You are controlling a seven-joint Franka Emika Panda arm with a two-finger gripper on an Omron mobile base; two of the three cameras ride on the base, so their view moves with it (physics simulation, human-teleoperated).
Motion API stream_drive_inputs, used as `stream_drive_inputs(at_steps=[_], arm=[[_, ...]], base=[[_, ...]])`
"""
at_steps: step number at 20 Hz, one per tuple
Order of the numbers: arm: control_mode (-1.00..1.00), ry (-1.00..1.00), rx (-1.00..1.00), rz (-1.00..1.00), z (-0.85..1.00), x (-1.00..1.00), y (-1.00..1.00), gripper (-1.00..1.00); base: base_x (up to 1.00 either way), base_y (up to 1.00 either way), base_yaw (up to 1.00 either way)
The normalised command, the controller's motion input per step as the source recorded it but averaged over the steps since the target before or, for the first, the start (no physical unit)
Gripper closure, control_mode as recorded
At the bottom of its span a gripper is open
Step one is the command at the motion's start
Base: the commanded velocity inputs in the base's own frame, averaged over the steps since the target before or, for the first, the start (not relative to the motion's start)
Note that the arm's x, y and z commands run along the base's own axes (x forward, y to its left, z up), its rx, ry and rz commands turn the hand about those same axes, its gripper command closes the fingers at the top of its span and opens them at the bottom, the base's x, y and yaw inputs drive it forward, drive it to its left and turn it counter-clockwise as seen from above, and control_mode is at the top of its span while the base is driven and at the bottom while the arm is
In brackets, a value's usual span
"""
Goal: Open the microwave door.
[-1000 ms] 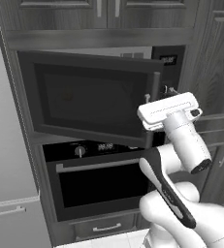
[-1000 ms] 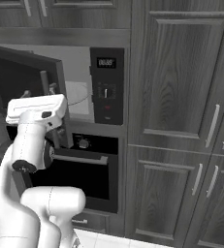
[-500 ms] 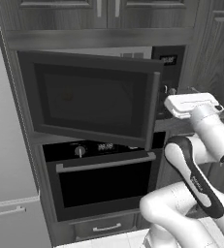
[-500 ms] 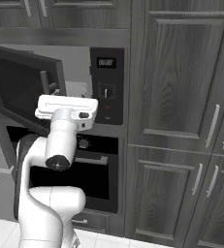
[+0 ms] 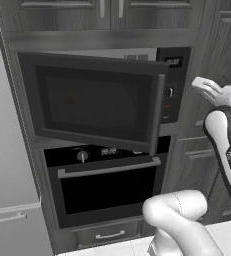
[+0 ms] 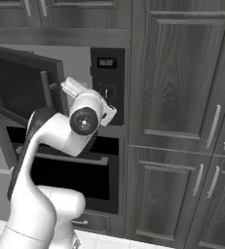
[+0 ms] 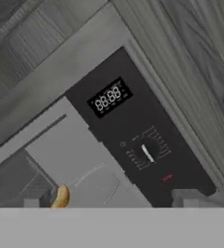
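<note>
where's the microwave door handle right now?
In the left base view the slim vertical handle sits at the right edge of the swung-open microwave door, just left of the control strip and above the oven.

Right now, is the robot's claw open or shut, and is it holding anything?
Claw: open and holding nothing, away from the microwave door and facing the microwave control strip.

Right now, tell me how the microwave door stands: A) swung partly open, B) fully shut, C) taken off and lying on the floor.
A: the microwave door hangs swung out from the microwave, pale interior showing behind its top edge.
</note>
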Motion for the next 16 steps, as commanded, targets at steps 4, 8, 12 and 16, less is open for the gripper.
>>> stream_drive_inputs(at_steps=[4, 8, 12, 16], arm=[[-1.0, 0.84, 0.28, 0.11, 0.09, 0.14, -0.11, -1.0], [-1.0, 0.15, 0.16, 0.0, -0.54, -0.1, 0.0, -1.0], [-1.0, 0.09, 0.23, 0.02, -0.6, -0.16, 0.0, -1.0], [-1.0, 0.05, 0.3, 0.02, -0.58, -0.01, 0.03, -1.0]], base=[[0.0, 0.0, 0.0], [0.0, 0.0, 0.0], [0.0, 0.0, 0.0], [0.0, 0.0, 0.0]])
